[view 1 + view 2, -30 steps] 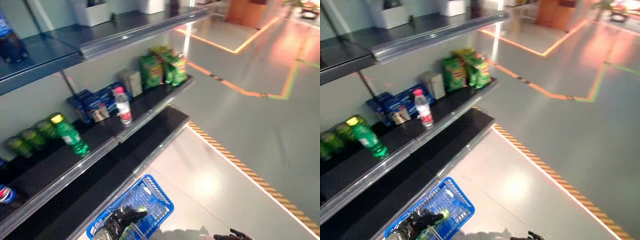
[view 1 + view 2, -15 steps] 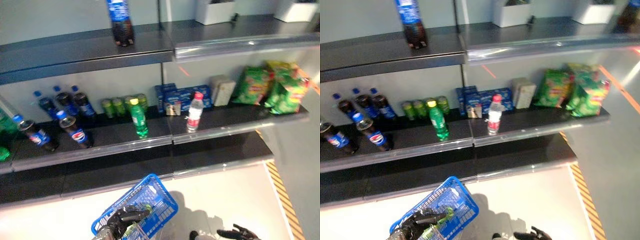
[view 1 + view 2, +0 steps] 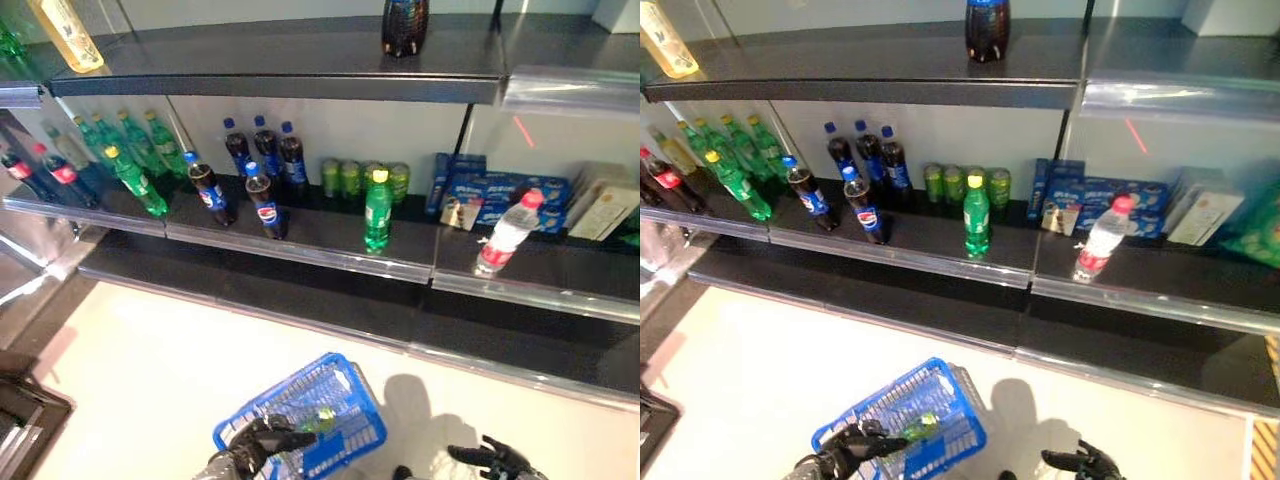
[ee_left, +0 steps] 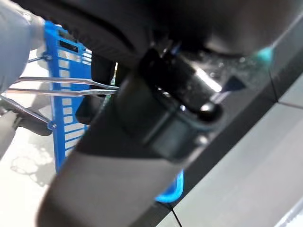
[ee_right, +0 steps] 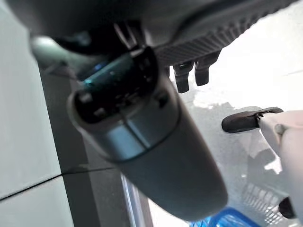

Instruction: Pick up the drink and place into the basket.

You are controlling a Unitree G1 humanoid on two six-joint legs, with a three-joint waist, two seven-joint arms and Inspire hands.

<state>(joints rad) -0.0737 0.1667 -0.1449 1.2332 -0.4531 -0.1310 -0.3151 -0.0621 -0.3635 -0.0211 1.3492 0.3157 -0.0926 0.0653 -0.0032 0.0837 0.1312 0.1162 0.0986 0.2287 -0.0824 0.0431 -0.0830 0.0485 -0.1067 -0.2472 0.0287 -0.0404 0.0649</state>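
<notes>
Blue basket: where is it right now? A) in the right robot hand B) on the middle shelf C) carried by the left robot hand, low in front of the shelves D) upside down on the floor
C: the blue basket hangs upright at the left robot hand, whose fingers curl at its handle, while the right robot hand is off to the side, holding nothing.

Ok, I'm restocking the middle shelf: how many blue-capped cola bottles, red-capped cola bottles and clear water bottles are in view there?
blue-capped cola bottles: 5
red-capped cola bottles: 2
clear water bottles: 1
Total: 8
</notes>
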